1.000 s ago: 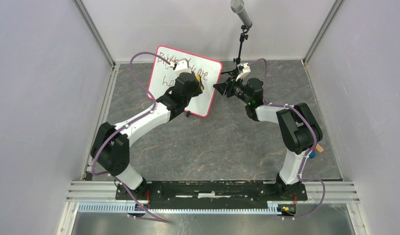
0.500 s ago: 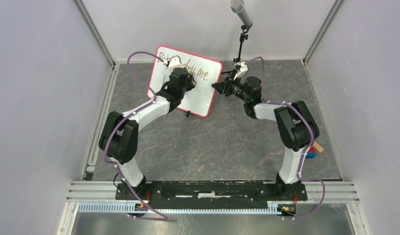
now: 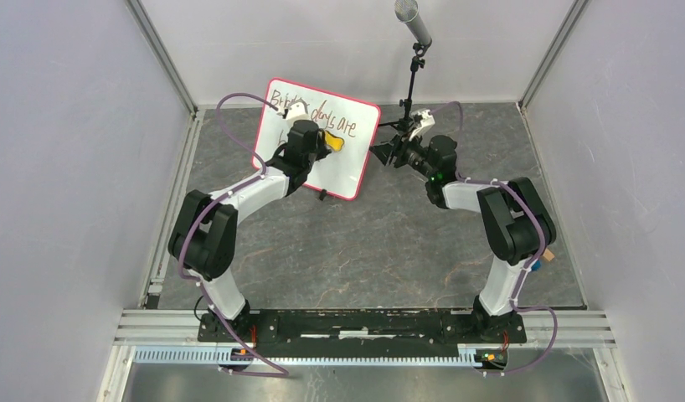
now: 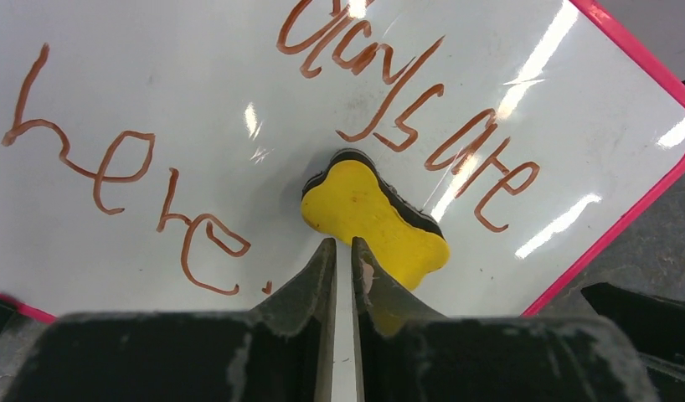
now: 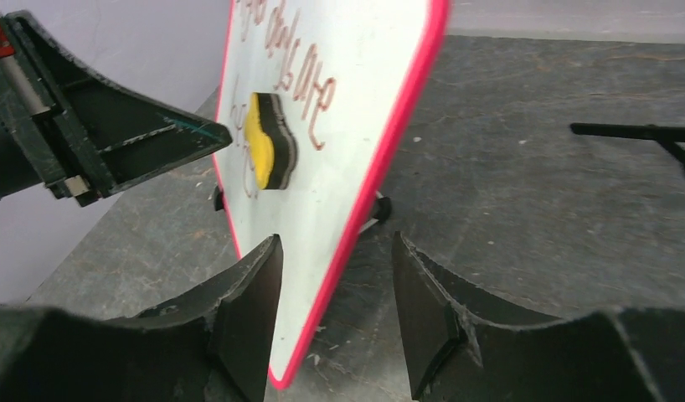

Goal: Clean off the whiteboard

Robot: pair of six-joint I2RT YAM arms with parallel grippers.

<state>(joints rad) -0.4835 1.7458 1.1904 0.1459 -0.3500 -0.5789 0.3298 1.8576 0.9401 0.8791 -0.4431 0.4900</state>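
The whiteboard (image 3: 346, 172) stands tilted at the back of the table, with a pink rim and reddish handwriting across it. A yellow eraser (image 3: 332, 143) with a black underside rests on its face, just under the words. My left gripper (image 3: 319, 141) is shut and empty, and in the left wrist view its tips (image 4: 337, 244) sit just short of the eraser (image 4: 368, 219) over the board (image 4: 155, 67). My right gripper (image 3: 379, 153) is open. In the right wrist view it (image 5: 337, 239) straddles the board's (image 5: 347, 159) right edge without clamping it, and the eraser (image 5: 262, 142) is visible.
A microphone (image 3: 413, 21) on a black stand (image 3: 411, 84) rises just behind my right gripper, and a stand leg (image 5: 632, 131) shows in the right wrist view. Small coloured blocks (image 3: 540, 255) lie by the right arm. Grey walls close in the left, right and back.
My left arm has moved down and to the left over the board. The eraser, under the gripper before, now shows clear beyond its tips. My right gripper shifted slightly right.
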